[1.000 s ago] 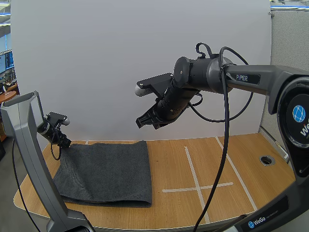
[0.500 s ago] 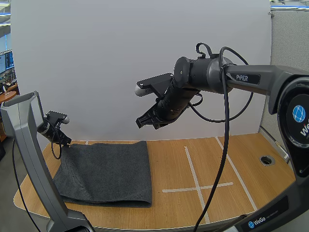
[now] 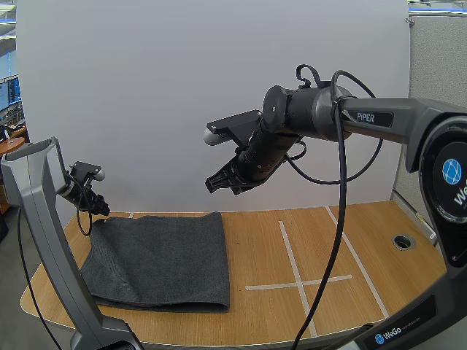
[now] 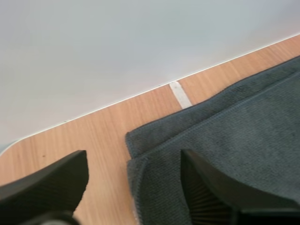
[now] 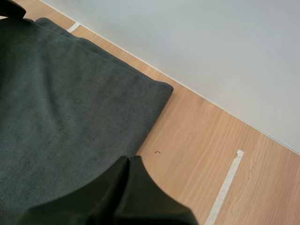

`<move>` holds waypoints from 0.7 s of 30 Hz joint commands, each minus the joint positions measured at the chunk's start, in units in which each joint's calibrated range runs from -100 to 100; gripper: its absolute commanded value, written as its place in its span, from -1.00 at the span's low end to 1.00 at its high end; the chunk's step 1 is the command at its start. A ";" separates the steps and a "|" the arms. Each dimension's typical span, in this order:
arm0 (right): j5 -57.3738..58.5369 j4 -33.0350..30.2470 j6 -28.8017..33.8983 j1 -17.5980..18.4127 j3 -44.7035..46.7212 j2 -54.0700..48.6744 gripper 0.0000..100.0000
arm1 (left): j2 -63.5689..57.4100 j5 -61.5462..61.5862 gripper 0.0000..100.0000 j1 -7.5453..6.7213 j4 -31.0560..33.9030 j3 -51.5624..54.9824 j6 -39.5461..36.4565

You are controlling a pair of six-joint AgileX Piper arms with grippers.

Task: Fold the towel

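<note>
L gripper (image 4: 134, 157) low, jaws apart, R gripper (image 3: 219, 184) held high, jaws pressed together, angled down.

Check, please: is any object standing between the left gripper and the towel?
Nothing visible stands between them. The left gripper, fingers open, hangs over the far left corner of the towel, with only bare table beside it.

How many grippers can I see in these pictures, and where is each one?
2. The left gripper, open, is just above the towel's far left corner. The right gripper, shut, hangs high above the table, near the towel's right side.
</note>
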 commanded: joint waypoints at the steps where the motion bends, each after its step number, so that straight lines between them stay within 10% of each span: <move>1: -0.68 0.20 -0.21 -0.28 -0.44 -0.24 -1.00 | -0.35 -1.37 1.00 0.28 -0.76 -0.46 0.14; 21: -0.68 0.20 -0.21 -0.28 -0.44 -0.24 -1.00 | 2.27 -4.21 1.00 0.28 -0.89 -0.46 1.41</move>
